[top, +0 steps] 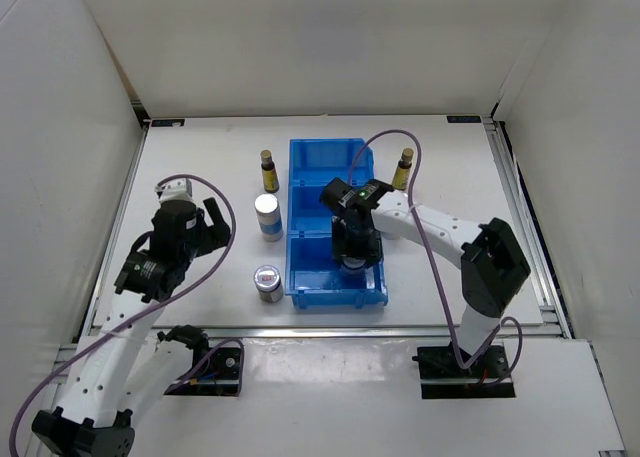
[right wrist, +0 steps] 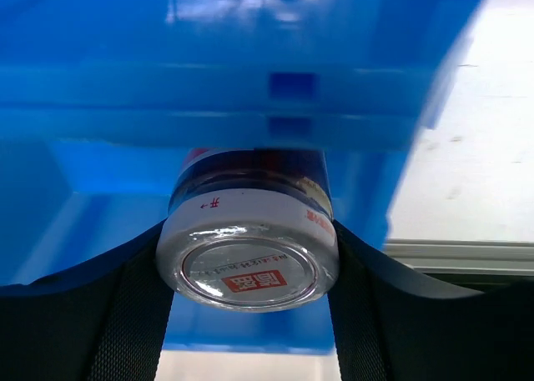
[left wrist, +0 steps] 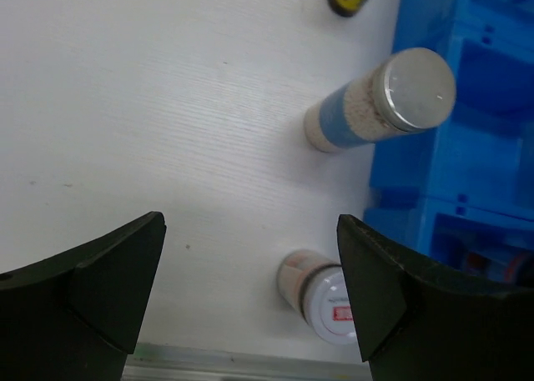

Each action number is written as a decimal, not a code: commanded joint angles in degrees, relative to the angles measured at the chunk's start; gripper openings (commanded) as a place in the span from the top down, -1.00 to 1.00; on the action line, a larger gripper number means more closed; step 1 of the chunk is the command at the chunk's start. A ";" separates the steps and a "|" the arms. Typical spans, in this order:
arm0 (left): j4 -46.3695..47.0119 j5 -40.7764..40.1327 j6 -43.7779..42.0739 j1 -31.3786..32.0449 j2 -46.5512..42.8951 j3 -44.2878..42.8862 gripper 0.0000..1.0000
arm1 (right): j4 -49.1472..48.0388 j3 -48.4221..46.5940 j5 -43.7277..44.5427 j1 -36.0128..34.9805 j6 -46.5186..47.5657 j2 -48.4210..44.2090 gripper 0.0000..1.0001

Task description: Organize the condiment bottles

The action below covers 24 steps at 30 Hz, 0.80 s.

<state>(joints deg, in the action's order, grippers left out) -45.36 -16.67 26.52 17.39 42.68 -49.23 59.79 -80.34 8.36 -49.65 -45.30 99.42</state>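
my right gripper (top: 354, 259) is clenched on a short grey jar with a white, red-marked lid (right wrist: 247, 260), one finger on each side of the lid. it holds the jar lid-up inside the nearest compartment of the blue three-compartment plastic bin (top: 318, 165). i cannot tell whether the jar's base touches the bin floor. to place it well, i judge i should lower straight down until the base is seated and stay clear of the divider wall behind it. then i should part the fingers evenly and lift vertically so the jar is not tipped. my left gripper (left wrist: 250, 221) hangs released, jaws wide, over the white table (top: 200, 167) left of the bin, holding nothing. counted from above, there are two slim brown bottles with yellow labels: the left brown bottle (top: 267, 169) stands beside the bin's far left corner, the right brown bottle (top: 404, 167) beside its far right corner. there is one white-and-blue cylinder with a silver top (top: 267, 217) just beside the bin's left wall; i see no second. there are two short grey jars: the one i hold, and a second grey jar (top: 267, 283) on the table by the near left corner. there is one bin.
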 commanded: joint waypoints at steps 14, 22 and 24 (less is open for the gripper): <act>-6.84 18.69 15.14 2.12 4.15 2.56 -0.98 | -1.79 2.46 2.26 -2.03 -9.89 -4.05 -0.59; -2.81 17.80 14.61 7.22 8.56 3.96 -0.98 | 0.06 6.14 23.34 -13.98 -17.27 -15.12 -1.00; -1.32 18.33 16.01 9.32 10.92 4.58 -0.98 | 0.06 7.64 24.59 -15.12 -19.90 -16.70 -1.00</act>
<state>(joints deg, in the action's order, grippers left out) -49.93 0.47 40.99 24.75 52.40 -45.32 57.32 -75.42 24.12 -63.70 -59.27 84.20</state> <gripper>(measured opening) 0.992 0.998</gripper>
